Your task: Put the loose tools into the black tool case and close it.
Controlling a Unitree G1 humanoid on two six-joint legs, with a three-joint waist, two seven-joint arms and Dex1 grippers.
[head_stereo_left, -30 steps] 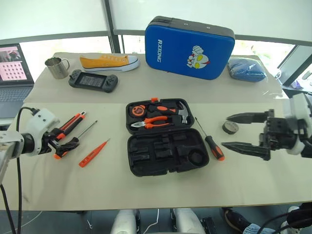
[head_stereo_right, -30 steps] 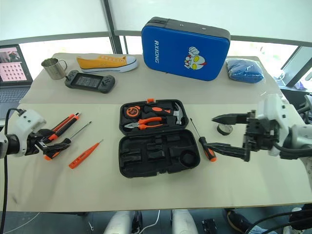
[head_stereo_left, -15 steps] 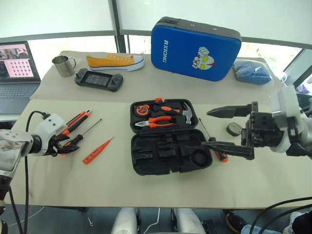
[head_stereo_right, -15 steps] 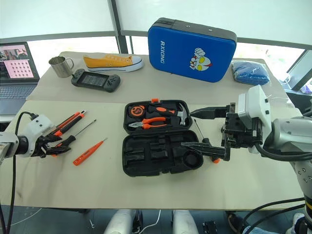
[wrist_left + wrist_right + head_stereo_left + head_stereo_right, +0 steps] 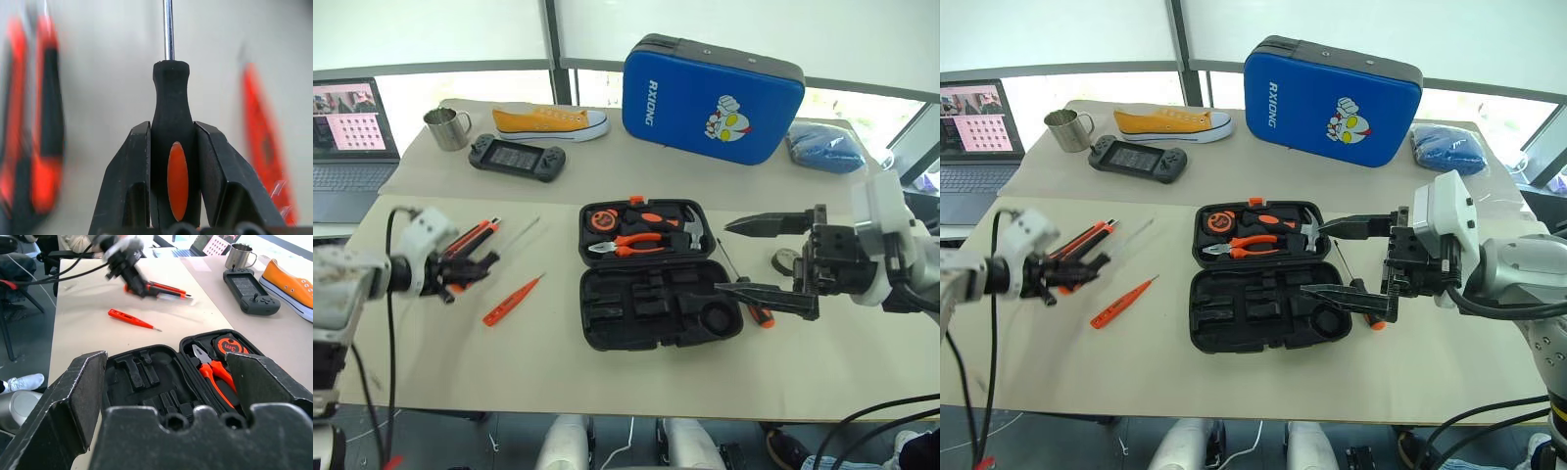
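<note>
Left gripper (image 5: pixel 171 147) clamps the screwdriver (image 5: pixel 169 142) by its fat handle, left of the case (image 5: pixel 661 308); light, stiff, probably secure there.

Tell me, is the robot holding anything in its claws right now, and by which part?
Yes. The left gripper grips a screwdriver by its black-and-orange handle, with the metal shaft pointing away. The right gripper is open and holds nothing.
</note>
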